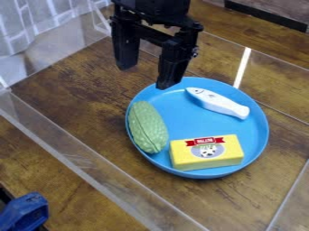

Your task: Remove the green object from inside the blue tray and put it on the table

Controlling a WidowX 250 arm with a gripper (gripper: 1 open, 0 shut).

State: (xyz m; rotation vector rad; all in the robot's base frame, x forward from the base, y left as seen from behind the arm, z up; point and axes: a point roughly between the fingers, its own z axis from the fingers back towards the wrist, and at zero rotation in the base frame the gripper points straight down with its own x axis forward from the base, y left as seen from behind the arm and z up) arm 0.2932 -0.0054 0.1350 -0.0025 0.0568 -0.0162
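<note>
The green object (148,126), a bumpy light green oval, lies inside the blue tray (254,117) against its left rim. My gripper (150,69) hangs open above the tray's far left edge, its two black fingers (126,52) apart with nothing between them. It sits just behind and above the green object, not touching it. The tray rests on the dark wood table (72,90).
A yellow rectangular box (205,152) and a white elongated toy (218,104) also lie in the tray. Clear acrylic edges (85,162) border the table at the front left. A blue object (24,215) shows at the bottom left corner.
</note>
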